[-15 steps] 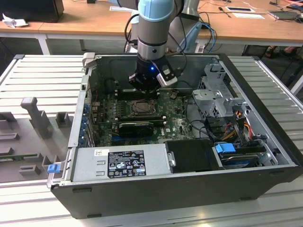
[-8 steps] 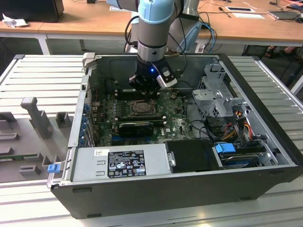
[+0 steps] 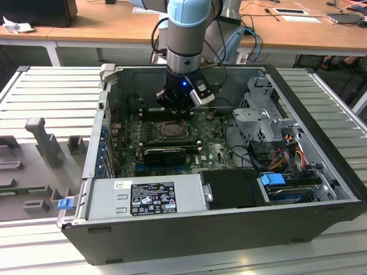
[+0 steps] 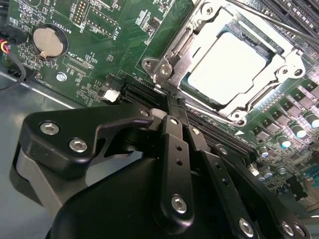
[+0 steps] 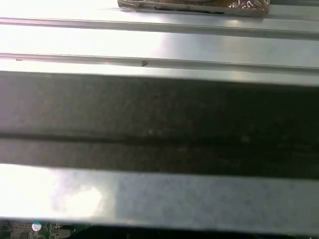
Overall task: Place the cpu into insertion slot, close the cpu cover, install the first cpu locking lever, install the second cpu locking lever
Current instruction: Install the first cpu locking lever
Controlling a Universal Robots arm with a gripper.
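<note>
In the second wrist view my gripper has its fingers pressed together into one narrow point with nothing between them, a shape suited to nudging thin metal rather than grasping. Just beyond my tips sits the insertion slot, ringed by green board. The cpu already lies flat inside it, pale top up, so seating looks done. The cpu cover frames the chip, lying down over it as far as I can judge. My tips rest beside the socket's near corner, where a locking lever runs along the frame.
</note>
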